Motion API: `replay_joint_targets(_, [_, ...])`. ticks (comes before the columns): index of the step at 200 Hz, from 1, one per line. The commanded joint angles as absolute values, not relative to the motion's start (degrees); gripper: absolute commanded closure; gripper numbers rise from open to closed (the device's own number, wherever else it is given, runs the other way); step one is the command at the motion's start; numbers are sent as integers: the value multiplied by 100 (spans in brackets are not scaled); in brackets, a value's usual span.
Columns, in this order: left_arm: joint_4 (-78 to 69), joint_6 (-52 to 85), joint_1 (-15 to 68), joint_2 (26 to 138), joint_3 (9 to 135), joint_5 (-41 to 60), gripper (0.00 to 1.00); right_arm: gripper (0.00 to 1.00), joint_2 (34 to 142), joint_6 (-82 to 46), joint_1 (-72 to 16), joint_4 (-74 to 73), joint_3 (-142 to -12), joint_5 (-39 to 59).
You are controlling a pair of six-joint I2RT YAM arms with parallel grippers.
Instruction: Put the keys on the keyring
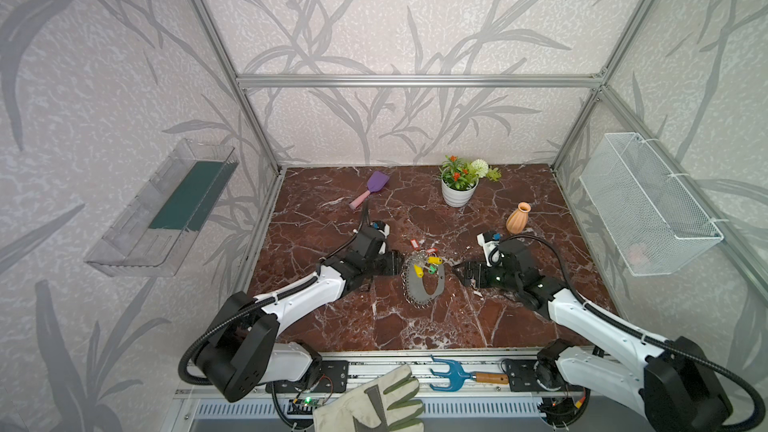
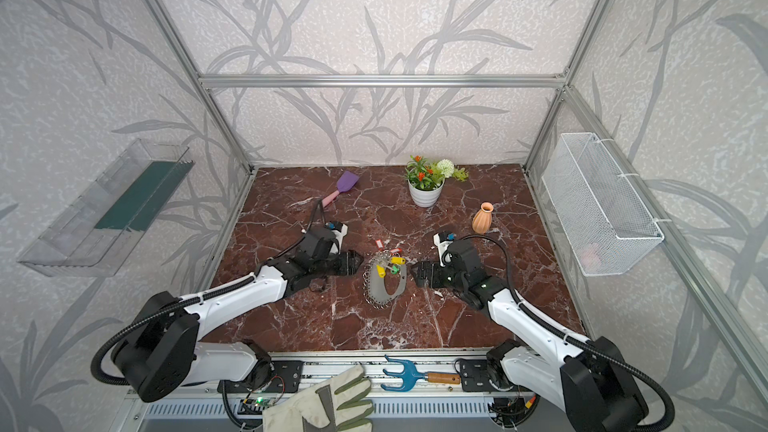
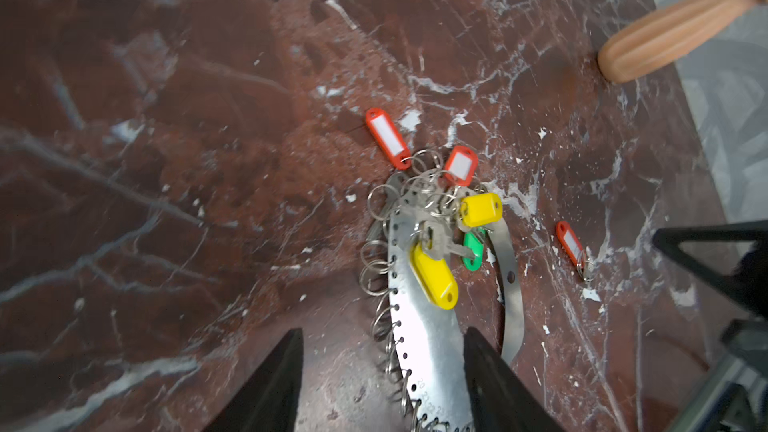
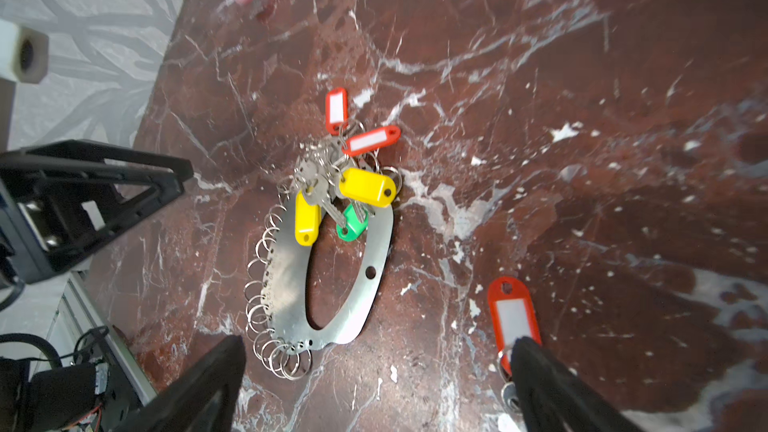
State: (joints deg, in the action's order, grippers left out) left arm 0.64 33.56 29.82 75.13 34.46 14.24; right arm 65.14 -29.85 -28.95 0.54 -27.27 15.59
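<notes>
1. Two grippers, both empty: the left gripper (image 3: pixel 382 332) has its jaws well apart with nothing pinched, and the right gripper (image 4: pixel 380 340) is spread wide, also bare.
2. We see the keyring (image 4: pixel 286 284) flat on the tabletop (image 4: pixel 582 76), between the two grippers. For the left gripper it is straight ahead and under the tips.
3. Most keys (image 3: pixel 434 280) (yellow, green and red tags) bunch at the keyring's end farthest from both sets of tips. We can't tell which loops are truly threaded.
4. One loose red key (image 4: pixel 513 317) lies off the keyring, right at one finger of the right gripper and aside of its centre line. Its loop end is hidden behind that finger.
5. Step, our call: going for the heaped keys and the keyring.
6. Next move likely needs the right gripper to shift to the bunched keys until a yellow tag sits between its jaws. It should then pinch the plastic body and leave the loop free. We'd want the left gripper pinning the band so it doesn't slide.
</notes>
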Motion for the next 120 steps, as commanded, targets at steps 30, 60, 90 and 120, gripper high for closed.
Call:
replay_joint_targets(30, [-562,4227,2958,7101,2740,2988,6,0,7911,-3430,-3211,-867,-3217,1750])
replay_joint_targets(60, [-1022,4410,3152,7579,2777,3308,5,3,8855,-3852,-3219,-1566,-3486,2169])
replay_joint_targets(90, [-1418,4636,3415,8143,2865,3296,8,3,9326,-4046,-3217,-1836,-3642,2156])
replay_joint_targets(120, [-2006,4974,3442,8633,2866,3448,14,8,9721,-4423,-3208,-2352,-3630,2452])
